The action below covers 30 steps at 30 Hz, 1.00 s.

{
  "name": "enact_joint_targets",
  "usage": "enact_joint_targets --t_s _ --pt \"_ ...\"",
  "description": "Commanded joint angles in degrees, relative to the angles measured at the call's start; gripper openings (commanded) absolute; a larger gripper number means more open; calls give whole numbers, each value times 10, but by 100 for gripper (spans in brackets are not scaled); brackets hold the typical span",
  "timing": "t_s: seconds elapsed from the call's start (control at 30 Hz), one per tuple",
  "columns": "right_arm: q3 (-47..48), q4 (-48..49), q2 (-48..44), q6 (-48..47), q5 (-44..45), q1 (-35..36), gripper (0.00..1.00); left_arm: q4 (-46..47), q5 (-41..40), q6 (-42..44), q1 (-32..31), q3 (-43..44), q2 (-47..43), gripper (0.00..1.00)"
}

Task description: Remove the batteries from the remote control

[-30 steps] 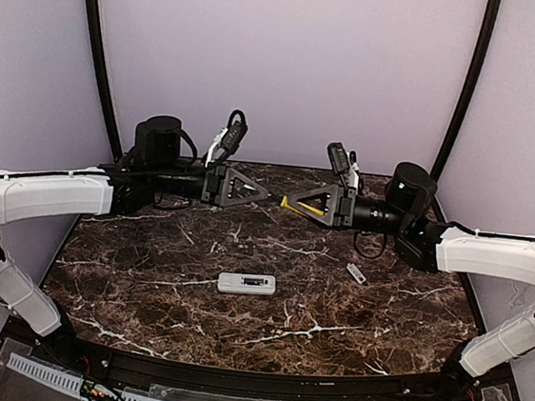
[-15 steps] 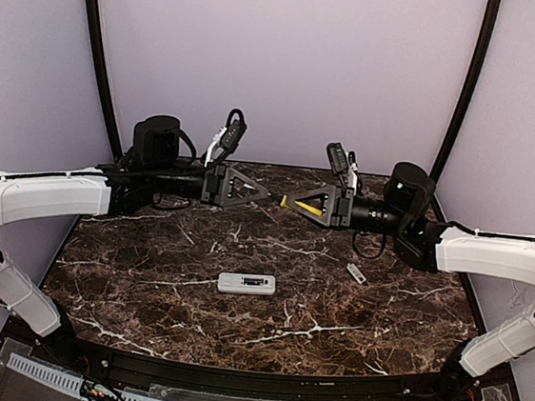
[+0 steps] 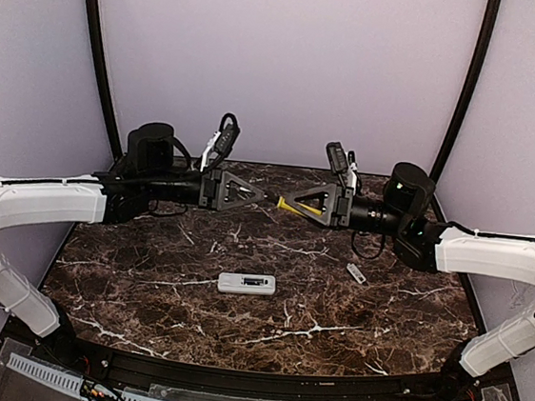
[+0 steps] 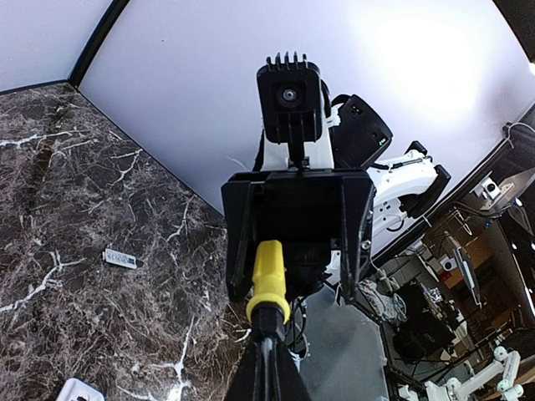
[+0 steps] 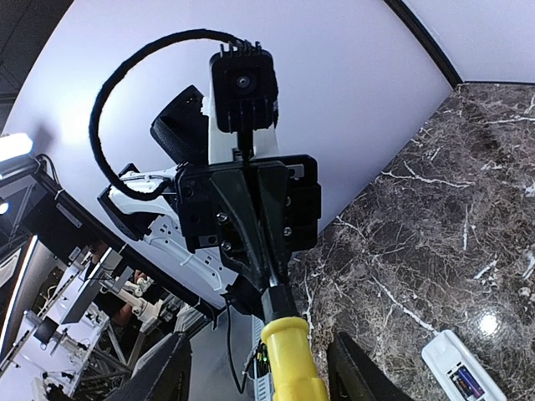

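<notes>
Top view: the remote control point(image 3: 246, 284), batteries point(image 3: 257, 281) inside, lies mid-frame below the yellow stick point(image 3: 287, 203). Left wrist: the left gripper point(image 4: 267, 374) clenches the stick's dark shaft, bottom centre. Right wrist: the right gripper point(image 5: 266, 369) stands released around the handle; back it straight off without nudging.

Dark marble-patterned tabletop point(image 3: 145, 274) is enclosed by pale lilac walls point(image 3: 282, 58); two curved black poles point(image 3: 97, 48) are seen at back corners.

We see the yellow stick point(image 5: 292, 359) between the right gripper's point(image 5: 259, 337) 2 spread fingers point(image 5: 167, 372). Above the stick, the left gripper point(image 5: 266, 280) clamps its dark tip. Right of the stick lies the remote control point(image 5: 460, 368), batteries point(image 5: 468, 383) showing.
</notes>
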Motion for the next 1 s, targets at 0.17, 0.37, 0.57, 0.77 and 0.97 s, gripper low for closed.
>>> enact_joint_targets --t_s 0.17,0.37,0.57,0.77,0.97 --pt "16 19 3 -6 -6 8 53 39 -40 -28 6 -23 -21 0" --pt "13 12 0 -10 -3 8 48 46 -44 -35 6 -26 -24 0" --pt "11 9 -4 -13 -3 8 40 51 -50 -39 6 -32 -27 0" --pt "12 8 -5 -13 -3 9 31 53 -56 -39 6 -38 -29 0" --pt "18 -7 -2 -20 -2 12 19 54 -60 -41 6 -42 -29 0"
